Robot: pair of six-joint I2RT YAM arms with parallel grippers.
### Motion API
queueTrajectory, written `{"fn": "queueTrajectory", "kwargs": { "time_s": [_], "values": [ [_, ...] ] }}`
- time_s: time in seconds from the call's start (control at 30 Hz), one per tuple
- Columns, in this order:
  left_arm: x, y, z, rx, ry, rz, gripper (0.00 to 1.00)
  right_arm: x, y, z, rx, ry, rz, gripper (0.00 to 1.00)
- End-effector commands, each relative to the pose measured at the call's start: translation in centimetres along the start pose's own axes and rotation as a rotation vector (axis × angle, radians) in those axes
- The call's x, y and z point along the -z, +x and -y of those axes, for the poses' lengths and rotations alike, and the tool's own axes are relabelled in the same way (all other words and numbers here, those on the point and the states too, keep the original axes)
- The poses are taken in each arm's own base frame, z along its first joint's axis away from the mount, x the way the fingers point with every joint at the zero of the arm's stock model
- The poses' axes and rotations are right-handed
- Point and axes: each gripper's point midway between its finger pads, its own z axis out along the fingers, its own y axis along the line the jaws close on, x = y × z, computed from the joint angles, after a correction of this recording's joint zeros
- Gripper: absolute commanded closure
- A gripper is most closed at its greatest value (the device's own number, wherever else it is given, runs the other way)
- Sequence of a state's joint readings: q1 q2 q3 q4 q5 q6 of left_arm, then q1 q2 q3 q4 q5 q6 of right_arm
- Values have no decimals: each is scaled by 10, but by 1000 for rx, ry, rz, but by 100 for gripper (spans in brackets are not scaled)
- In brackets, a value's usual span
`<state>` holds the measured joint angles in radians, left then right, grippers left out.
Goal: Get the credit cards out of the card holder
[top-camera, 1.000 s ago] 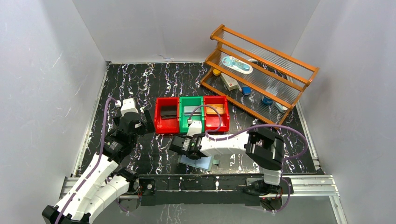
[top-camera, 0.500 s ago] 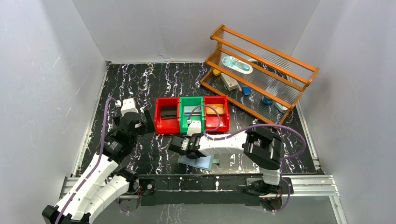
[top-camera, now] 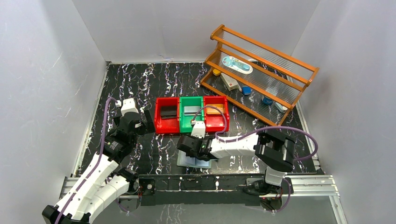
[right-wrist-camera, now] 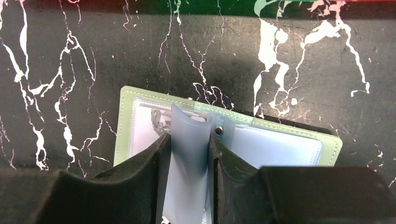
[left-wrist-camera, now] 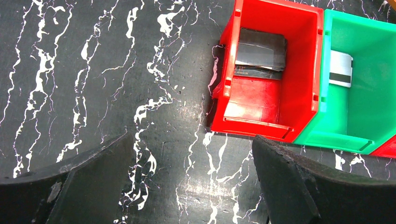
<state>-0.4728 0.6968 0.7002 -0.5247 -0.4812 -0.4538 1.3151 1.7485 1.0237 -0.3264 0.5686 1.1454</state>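
Black marble-patterned table (top-camera: 140,84) between white walls, with a wooden rack (top-camera: 261,46) in its far right corner. Since a second ago the right arm has shifted a little to the right, and the right pincer (right-wrist-camera: 189,140) has narrowed until its fingers press both sides of a pale blue sleeve (right-wrist-camera: 187,177) standing up from the card holder (right-wrist-camera: 271,147), which lies open near the middle of the table's front edge. The left pincer (left-wrist-camera: 191,137) has not moved: spread wide, holding nothing, above bare table beside the bins. At the table's middle, the left red bin (left-wrist-camera: 254,100) holds a dark card (left-wrist-camera: 259,49), the green bin (left-wrist-camera: 369,107) a grey card (left-wrist-camera: 340,70) with a black stripe, and the right red bin (top-camera: 216,122) a tan card (top-camera: 215,110). The dark card's print is too small to read.
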Motion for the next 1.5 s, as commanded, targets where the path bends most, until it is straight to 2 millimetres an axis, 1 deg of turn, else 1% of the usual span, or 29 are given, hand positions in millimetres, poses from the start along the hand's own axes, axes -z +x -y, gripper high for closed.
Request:
{"fn": "queueTrajectory", "kwargs": {
  "time_s": [0.0,0.03,0.07,0.1,0.2,0.33,0.37,0.4,0.5,0.53,0.57,0.6,0.67,0.73,0.8,0.93,1.07,1.23,1.27,1.4,1.47],
  "values": [
    [3,-7,0,5,3,18,2,-5,14,-19,-15,-139,-86,58],
    [3,-7,0,5,3,16,2,-6,15,-19,-18,-149,-94,58],
    [3,-7,1,4,4,14,2,0,10,-23,-34,-184,-92,58],
    [3,-7,1,4,6,14,2,2,8,-25,-44,-203,-93,58],
    [2,-6,1,2,7,12,2,3,5,-23,-73,-242,-94,61],
    [2,-5,6,-4,36,1,2,9,0,-22,-124,-340,-103,76],
    [2,-4,10,-8,57,-4,2,10,-1,-22,-144,-370,-106,79],
    [2,-1,15,-12,85,-14,2,11,-2,-21,-160,-400,-111,79],
    [5,7,42,-18,232,-57,2,14,-5,-19,-212,-484,-125,75],
    [10,12,58,-10,327,-88,2,15,-5,-18,-229,-508,-126,75],
    [13,17,68,1,379,-112,2,16,-6,-16,-250,-527,-131,75],
    [21,24,87,15,494,-153,2,16,-7,-15,-278,-546,-131,75],
    [36,39,117,53,689,-234,4,13,-3,-6,-324,-552,-148,74],
    [52,53,141,111,853,-318,6,11,-2,-1,-365,-563,-155,73],
    [64,68,157,163,985,-409,7,9,1,5,-399,-564,-161,73],
    [65,102,162,196,1026,-558,10,4,9,13,-444,-561,-183,72],
    [68,122,170,166,1050,-616,10,1,14,15,-475,-570,-200,72],
    [62,155,175,105,990,-700,11,-1,12,15,-510,-575,-206,72],
    [60,166,177,85,964,-725,13,-2,13,16,-516,-568,-208,72],
    [47,177,170,95,883,-732,15,-4,14,19,-522,-557,-212,72],
    [46,183,168,95,869,-744,16,-4,14,19,-525,-558,-216,72]
  ]
}}
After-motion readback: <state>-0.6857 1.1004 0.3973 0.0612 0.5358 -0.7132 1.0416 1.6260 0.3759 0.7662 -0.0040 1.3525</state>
